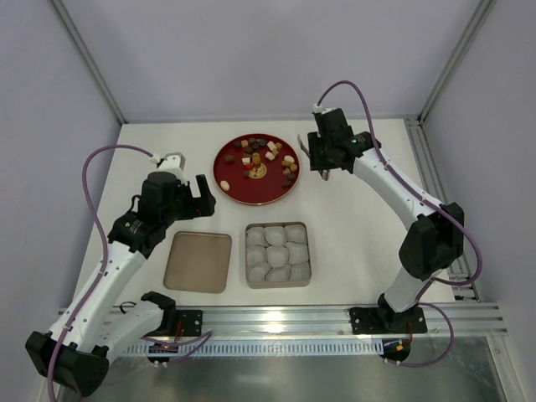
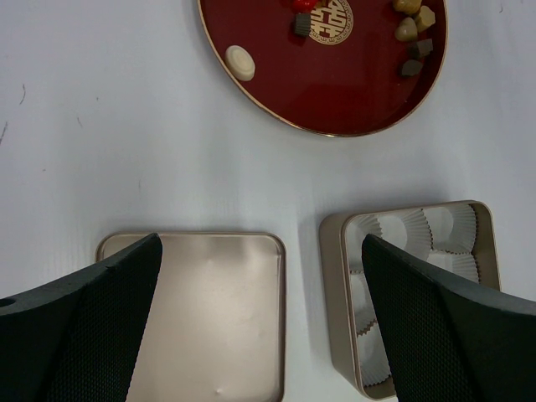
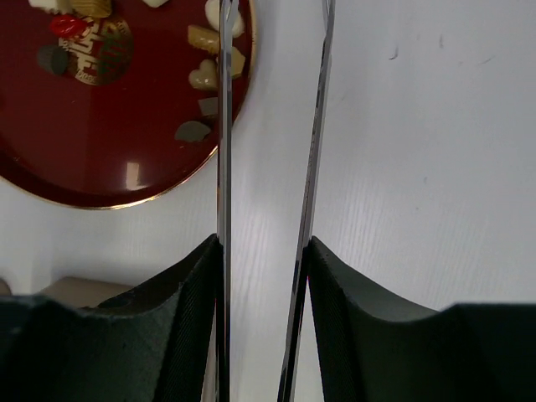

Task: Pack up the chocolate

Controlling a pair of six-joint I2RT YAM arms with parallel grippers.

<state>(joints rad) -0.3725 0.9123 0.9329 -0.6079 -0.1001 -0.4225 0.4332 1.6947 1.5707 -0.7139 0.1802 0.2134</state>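
Right gripper: the right gripper (image 3: 264, 251) is clamped on a pair of slim metal tweezers (image 3: 224, 126). Its black pads press the two blades from outside. The blades stand slightly apart, with nothing between them where the wrist view shows them; their tips run out of that view.
Tweezers' place: they hang at the right rim of the round, glossy red plate (image 3: 84, 142), one blade over the rim and the other over the white table (image 3: 419, 167).
Chocolates: the small brown, tan and cream chocolates (image 1: 268, 155) all lie on that plate. The nearest ones, cream and tan pieces (image 3: 205, 79), sit just left of the blades.
Step in hand: by my reading, lining up for a pick; nothing is packed yet.
Doing it well: shift left over the plate and choose a piece that stands apart from its neighbours. Straddle it squarely, come straight down, and squeeze gently. A cube offers flat faces, whereas a rounded piece may squirt out from thin blades.
Left gripper: the left gripper (image 2: 260, 243) is spread wide and holds nothing. It hovers above the white table, left of the red plate and clear of the flat tan metal lid (image 2: 209, 318) and the square tan tin (image 2: 331, 293).
Destination: the tin's white pleated paper cups (image 1: 276, 254) look empty.
Risk: nudging neighbouring pieces over the plate's rim.
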